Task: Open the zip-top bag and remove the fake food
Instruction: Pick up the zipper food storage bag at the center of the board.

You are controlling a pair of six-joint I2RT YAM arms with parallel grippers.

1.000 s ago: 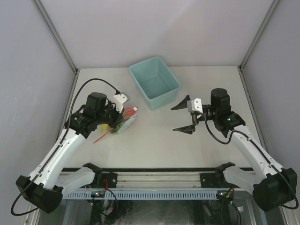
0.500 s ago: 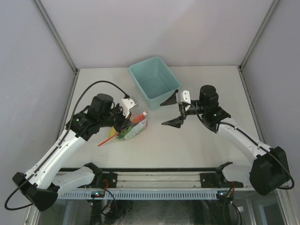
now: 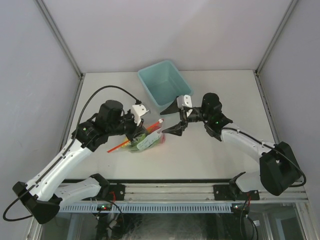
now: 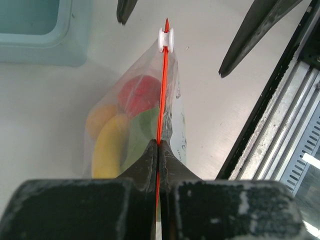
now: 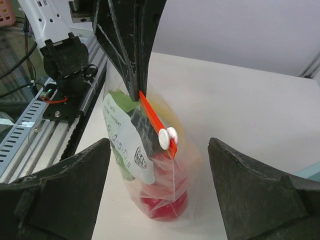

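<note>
The zip-top bag (image 3: 148,142) is held just in front of the teal bin (image 3: 165,86), between the two arms; whether its bottom rests on the table (image 3: 210,160) cannot be told. Fake food (image 4: 139,95) is seen inside: a red piece toward the slider end, yellow and green pieces nearer the left gripper (image 4: 158,148). The red-orange zipper strip (image 4: 162,90) is seen as one closed line and is pinched partway along by that gripper, its fingers pressed together on it. A white slider (image 5: 167,136) sits at the strip's far end. The right gripper (image 3: 174,119) is spread wide, one finger on either side of the slider end, and nothing is touched by it.
</note>
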